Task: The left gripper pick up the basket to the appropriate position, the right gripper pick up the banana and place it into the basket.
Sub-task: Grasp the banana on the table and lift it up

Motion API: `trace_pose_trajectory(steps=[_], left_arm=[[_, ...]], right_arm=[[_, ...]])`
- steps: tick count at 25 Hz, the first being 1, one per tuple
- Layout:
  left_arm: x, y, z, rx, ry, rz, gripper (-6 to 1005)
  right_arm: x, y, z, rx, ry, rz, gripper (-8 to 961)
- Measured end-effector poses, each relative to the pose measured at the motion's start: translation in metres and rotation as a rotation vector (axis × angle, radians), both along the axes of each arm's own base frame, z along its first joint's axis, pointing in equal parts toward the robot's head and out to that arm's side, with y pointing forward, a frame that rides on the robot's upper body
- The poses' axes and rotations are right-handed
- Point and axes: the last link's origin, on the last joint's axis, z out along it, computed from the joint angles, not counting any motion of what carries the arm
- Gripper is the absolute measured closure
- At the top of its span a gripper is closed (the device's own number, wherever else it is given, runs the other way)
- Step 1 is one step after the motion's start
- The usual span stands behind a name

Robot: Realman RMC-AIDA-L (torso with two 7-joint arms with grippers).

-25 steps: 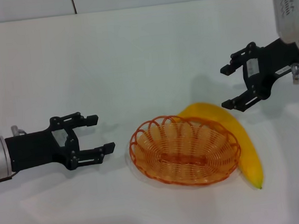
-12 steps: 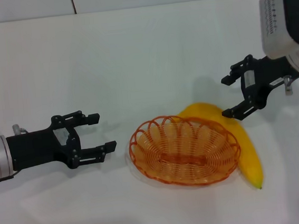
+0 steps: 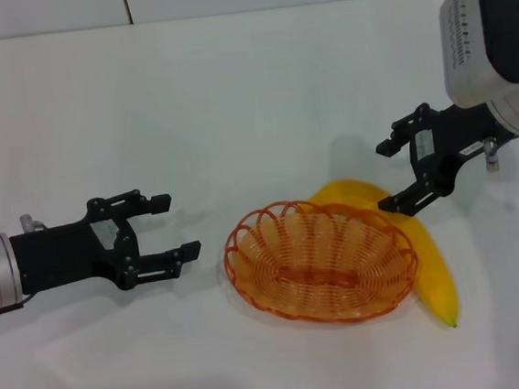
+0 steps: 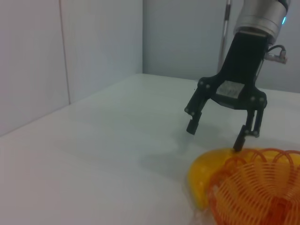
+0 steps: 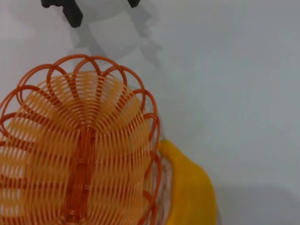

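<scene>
On the plain white table (image 3: pixel 250 94), backed by pale wall panels, the shallow orange wire basket (image 3: pixel 321 259) sits with the curved yellow banana (image 3: pixel 429 261) tucked against its far right side. The left gripper (image 3: pixel 169 231) reaches in low from the left, jaws apart, empty, short of the basket. The right gripper (image 3: pixel 392 175) hangs tilted above the banana's upper end, spread wide, holding nothing.
</scene>
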Motion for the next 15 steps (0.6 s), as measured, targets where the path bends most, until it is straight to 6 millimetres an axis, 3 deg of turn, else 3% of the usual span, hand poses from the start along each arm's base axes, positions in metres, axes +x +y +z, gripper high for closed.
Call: trace_pose_trajectory(steps=[15], left_arm=[[-0.0006, 0.0003, 0.0016, 0.011, -0.009, 0.007, 181]], right_arm=[[-0.001, 0.0005, -0.0035, -0.03, 0.004, -0.017, 120]])
